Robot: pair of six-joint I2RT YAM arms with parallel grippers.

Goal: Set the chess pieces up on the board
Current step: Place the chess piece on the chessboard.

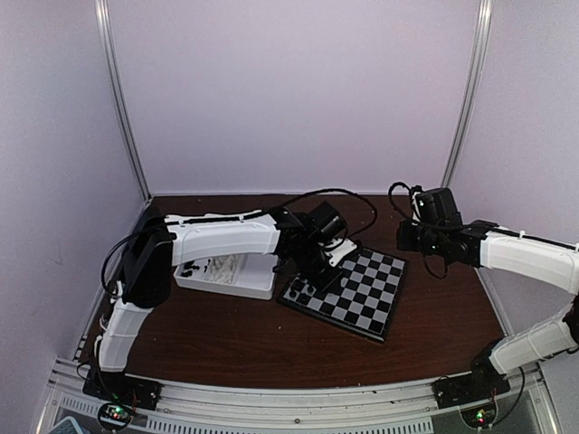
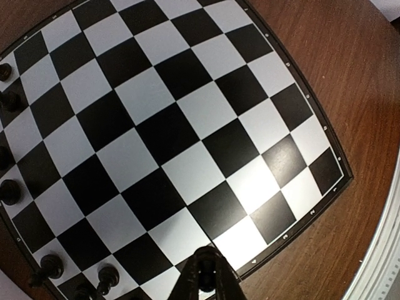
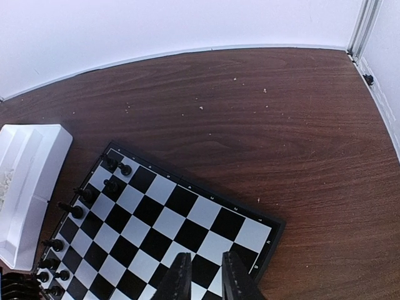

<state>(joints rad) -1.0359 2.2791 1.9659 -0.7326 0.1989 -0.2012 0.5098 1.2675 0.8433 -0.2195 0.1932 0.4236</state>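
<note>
The board [image 1: 362, 298] lies at the table's middle, turned at an angle. Several black chess pieces [image 3: 112, 185] stand along its left edge, next to the tray; some of them show in the left wrist view [image 2: 50, 265]. My left gripper [image 1: 318, 271] hovers over the board's left part. In its wrist view the left gripper [image 2: 206, 255] is shut, with a small dark rounded piece between the fingertips, above the board [image 2: 169, 131] near its numbered rim. My right gripper [image 1: 403, 237] hangs beyond the board's right corner. Its jaws [image 3: 205, 257] stand slightly apart and empty above the board [image 3: 169, 219].
A white divided tray [image 1: 226, 278] sits left of the board, touching its corner; its end shows in the right wrist view [image 3: 31, 181]. Brown tabletop runs right of and behind the board. White walls and metal posts enclose the back.
</note>
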